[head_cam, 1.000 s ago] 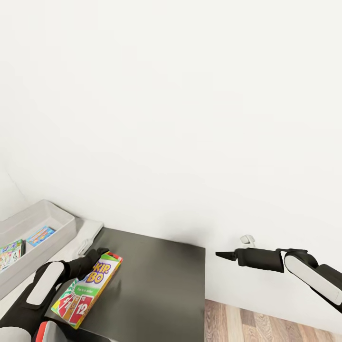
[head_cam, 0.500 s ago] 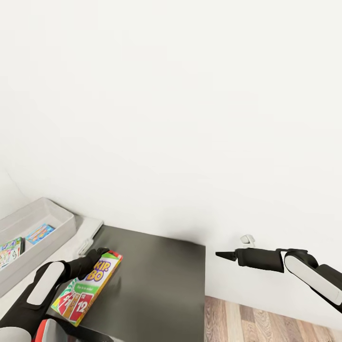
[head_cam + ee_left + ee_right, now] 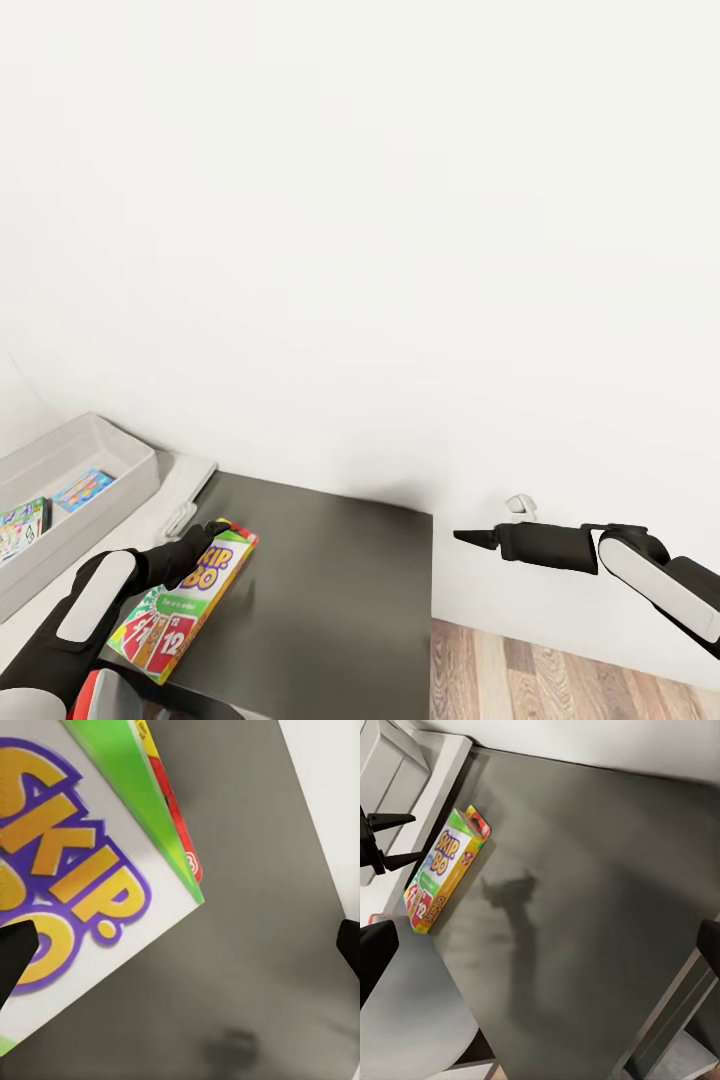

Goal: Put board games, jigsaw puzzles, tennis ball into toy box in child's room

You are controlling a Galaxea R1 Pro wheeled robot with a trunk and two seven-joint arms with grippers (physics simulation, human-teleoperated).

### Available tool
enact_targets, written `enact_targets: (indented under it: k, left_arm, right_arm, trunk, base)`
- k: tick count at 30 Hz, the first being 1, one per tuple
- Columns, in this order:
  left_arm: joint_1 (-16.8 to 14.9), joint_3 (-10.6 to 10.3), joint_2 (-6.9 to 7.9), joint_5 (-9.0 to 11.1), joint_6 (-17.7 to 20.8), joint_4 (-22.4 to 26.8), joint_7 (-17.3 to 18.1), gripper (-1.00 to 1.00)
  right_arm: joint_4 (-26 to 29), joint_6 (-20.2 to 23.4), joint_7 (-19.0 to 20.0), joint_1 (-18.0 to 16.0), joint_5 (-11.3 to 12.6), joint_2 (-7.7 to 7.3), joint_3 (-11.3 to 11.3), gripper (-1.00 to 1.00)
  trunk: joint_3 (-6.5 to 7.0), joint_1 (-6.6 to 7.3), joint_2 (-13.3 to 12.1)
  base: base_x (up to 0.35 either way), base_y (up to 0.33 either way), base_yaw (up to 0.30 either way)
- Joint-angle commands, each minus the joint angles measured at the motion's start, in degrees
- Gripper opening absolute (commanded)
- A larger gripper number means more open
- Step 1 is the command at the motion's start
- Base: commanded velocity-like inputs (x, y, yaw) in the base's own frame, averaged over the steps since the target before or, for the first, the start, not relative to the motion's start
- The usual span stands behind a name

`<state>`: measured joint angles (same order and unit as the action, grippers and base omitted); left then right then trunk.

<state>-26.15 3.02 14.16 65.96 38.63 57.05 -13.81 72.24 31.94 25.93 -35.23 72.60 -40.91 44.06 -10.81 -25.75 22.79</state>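
The toy box [image 3: 80,462] sits on the pale table [image 3: 185,480], beyond and to the outer side of the left gripper [image 3: 214,530]. The SKIP-BO box [image 3: 185,598] lies flat on the dark cabinet top [image 3: 340,590], directly under that gripper, its long axis running back along the forearm. The left gripper's fingers stand wide apart and grip nothing (in the left wrist view one is over the box's printed face, the other over bare cabinet top), while the right gripper [image 3: 468,537] hangs well apart, how far open I cannot tell.

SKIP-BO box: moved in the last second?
No. The SKIP-BO box lies on the same spot near the left edge of the dark cabinet top; the whole view drifted slightly.

toy box [image 3: 130,455] cut off (left edge)
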Motion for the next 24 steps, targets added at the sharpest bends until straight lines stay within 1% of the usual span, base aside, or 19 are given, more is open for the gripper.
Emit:
enact_targets:
  k: [1,14,19,21,22,24]
  left_arm:
    - [0.0,0.1,0.00,0.6,0.2,0.1,-0.5,1.00]
    - [-0.2,0.3,0.44,0.5,0.2,0.5,-0.5,1.00]
    - [-0.8,0.4,0.65,0.3,0.2,0.7,-0.5,1.00]
    - [-1.5,0.5,0.75,-0.6,0.0,0.6,-0.5,1.00]
    - [-1.5,0.5,0.75,-0.6,0.0,0.6,-0.5,1.00]
    - [-2.3,0.5,0.77,-2.1,-0.4,0.4,-0.5,1.00]
  right_arm:
    - [0.0,0.1,0.0,-0.1,0.4,-0.05,0.1,1.00]
    - [0.0,0.1,0.0,-0.1,0.4,-0.05,0.2,1.00]
    - [0.0,0.0,0.0,-0.1,0.4,-0.05,0.2,1.00]
    - [0.0,0.0,0.0,-0.1,0.4,-0.05,0.2,1.00]
    - [0.0,0.0,0.0,-0.1,0.4,-0.05,0.2,1.00]
    - [0.0,-0.1,0.0,-0.1,0.4,-0.05,0.2,1.00]
  trunk:
    - [-0.14,-0.04,0.1]
    - [-0.20,-0.04,0.1]
    - [-0.20,-0.04,0.1]
    - [-0.21,-0.04,0.1]
    - [-0.21,-0.04,0.1]
    - [-0.21,-0.04,0.1]
  base:
    - [0.000,0.000,0.000]
    - [0.000,0.000,0.000]
    - [0.000,0.000,0.000]
    - [0.000,0.000,0.000]
    - [0.000,0.000,0.000]
    - [0.000,0.000,0.000]
